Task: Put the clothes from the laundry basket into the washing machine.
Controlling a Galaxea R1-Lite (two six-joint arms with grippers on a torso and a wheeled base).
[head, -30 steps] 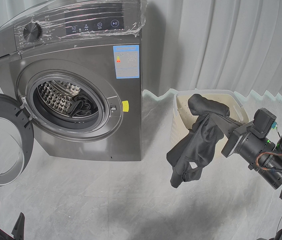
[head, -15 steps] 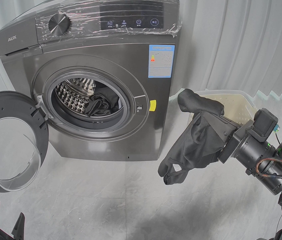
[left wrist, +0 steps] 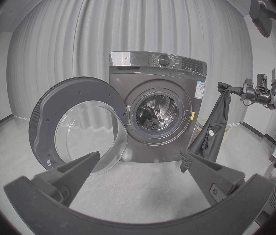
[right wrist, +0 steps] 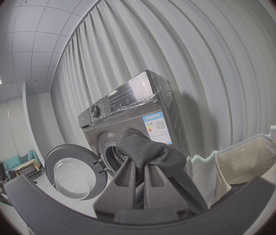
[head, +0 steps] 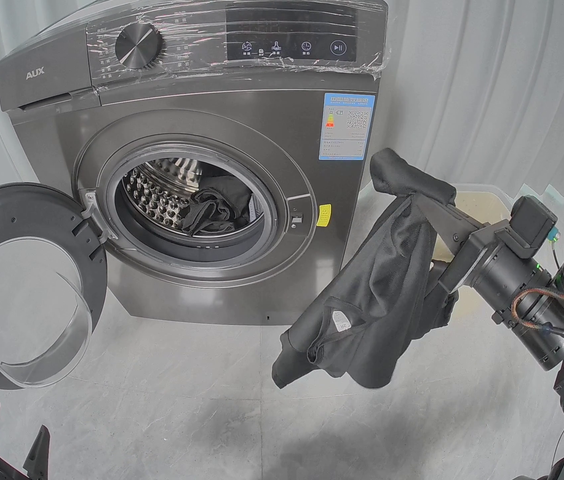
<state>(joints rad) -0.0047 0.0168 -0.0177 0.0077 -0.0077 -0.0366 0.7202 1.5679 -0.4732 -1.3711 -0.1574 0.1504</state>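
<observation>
The right gripper [right wrist: 140, 170], fingers [right wrist: 125, 183] pinched on the black garment's [head: 375, 288] top so it hangs free, holds it between the laundry basket [head: 488, 198] and the open washing machine [head: 228, 135], while the left gripper [left wrist: 138, 154] sits low, fingers wide.

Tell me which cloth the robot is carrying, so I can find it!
Find the grey washing machine with its round door open. Just right of it, in front of the cream laundry basket, a black shirt dangles in the air from the right arm's jaws. Unlike the dark clothes lying in the drum, it hangs free, showing a small white tag.
</observation>
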